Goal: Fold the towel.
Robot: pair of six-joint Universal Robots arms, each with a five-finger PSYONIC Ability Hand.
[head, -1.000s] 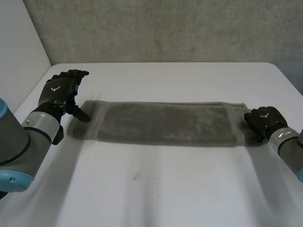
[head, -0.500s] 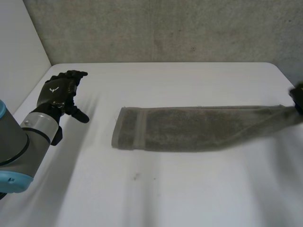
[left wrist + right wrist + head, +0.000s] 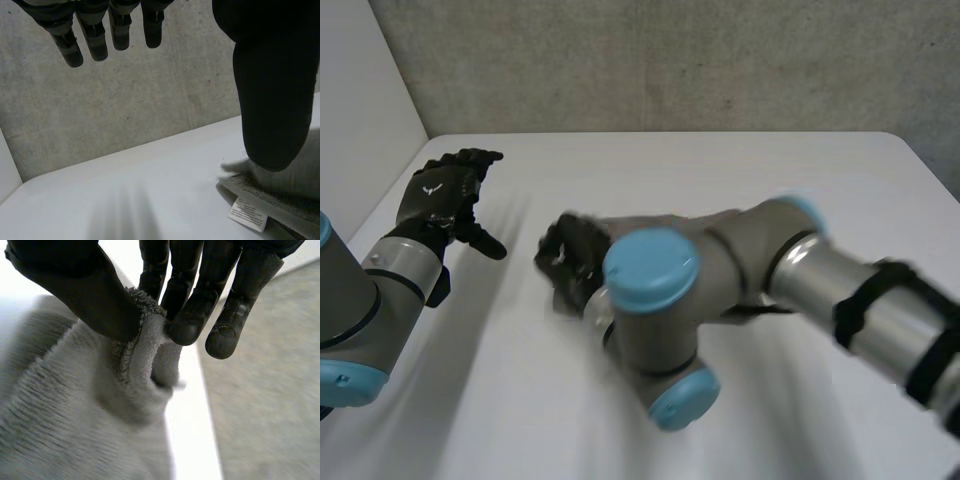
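Observation:
The grey towel point(image 3: 75, 430) is pinched at an edge between the thumb and fingers of my right hand point(image 3: 185, 300). In the head view my right hand point(image 3: 570, 262) has crossed to the table's left side, and its arm point(image 3: 750, 270) hides most of the towel. My left hand point(image 3: 445, 195) hovers at the far left with its fingers straight, holding nothing. In the left wrist view a towel point(image 3: 280, 200) corner with a white label point(image 3: 249, 212) lies beside my left hand's thumb point(image 3: 272, 100).
The white table point(image 3: 720, 170) runs back to a grey concrete wall point(image 3: 670, 60). A white panel point(image 3: 360, 100) stands along the table's left side.
My right hand closed on the towel's right end, pulled it right, then swung it across to the left. The left hand has stayed where it was.

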